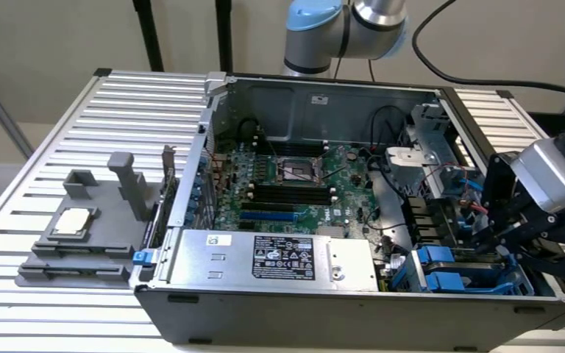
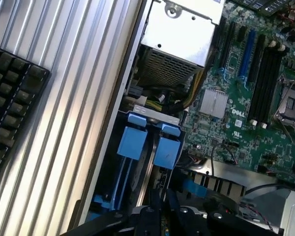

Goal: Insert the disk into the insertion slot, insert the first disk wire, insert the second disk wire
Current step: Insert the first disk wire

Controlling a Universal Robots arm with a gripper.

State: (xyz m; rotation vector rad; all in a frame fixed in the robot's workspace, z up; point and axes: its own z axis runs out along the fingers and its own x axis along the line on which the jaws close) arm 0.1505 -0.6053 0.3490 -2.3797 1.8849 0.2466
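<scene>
"DELL" stands in white on the motherboard (image 2: 234, 129). In the exterior view, the black label (image 1: 284, 257) at its six o'clock is unreadable.

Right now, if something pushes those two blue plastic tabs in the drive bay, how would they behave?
The blue tabs look like thin moulded plastic, so probably light and slightly springy. Jutting from the drive bay, they might snap under a sideways push.

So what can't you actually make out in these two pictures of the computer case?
Whether the disk is fully in the insertion slot: wrist view, the gripper covers its near end.
Most of the keyboard: wrist view, cut off by the picture edge.
Print on the black label of the power supply: exterior view, too small to read.
</scene>
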